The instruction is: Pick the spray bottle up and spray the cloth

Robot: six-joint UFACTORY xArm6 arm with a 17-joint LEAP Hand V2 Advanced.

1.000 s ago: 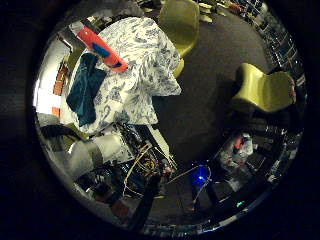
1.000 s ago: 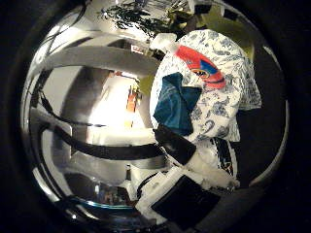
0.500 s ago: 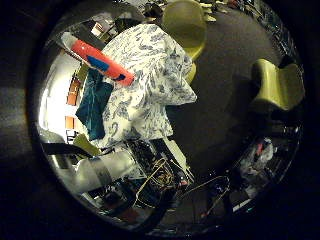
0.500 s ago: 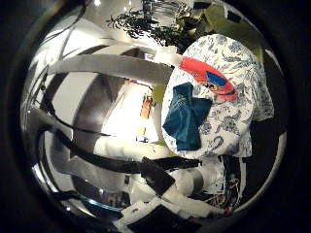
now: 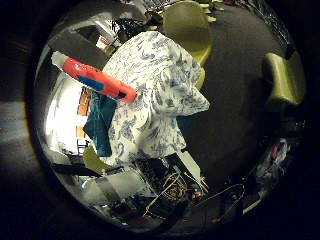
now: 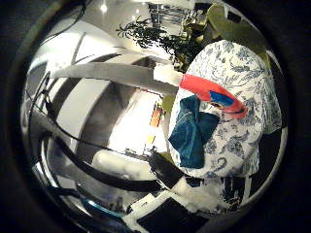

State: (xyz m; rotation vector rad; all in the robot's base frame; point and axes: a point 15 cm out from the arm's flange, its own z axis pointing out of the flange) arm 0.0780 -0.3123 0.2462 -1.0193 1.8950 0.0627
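From the little-finger-side palm view I see the spray bottle (image 5: 100,83) as a red-orange body with a blue patch and a pale end, running diagonally across the upper left of the frame, its red tip over the surface (image 5: 150,105), which is draped in a white cover with a blue leaf print. The teal cloth (image 5: 100,125) hangs at the left edge of that cover, just below the bottle and seemingly touching it. Behind the surface, at the top of the frame, stands a yellow-green chair (image 5: 187,25), and a second yellow-green chair (image 5: 282,80) sits well apart at the right edge on dark flooring. Below the surface, toward the lower centre, I make out a tangle of equipment (image 5: 170,187) that I cannot identify further. In the thumb-side palm view the bottle crosses the upper right of the frame, its red part lying over the patterned cover, with the cloth bunched directly beneath it at the cover's left side. A leafy plant (image 6: 146,34) shows at the top centre. I see no part of the hand that I can identify with confidence in either view, so I cannot tell whether it is open, closed or gripping the bottle.
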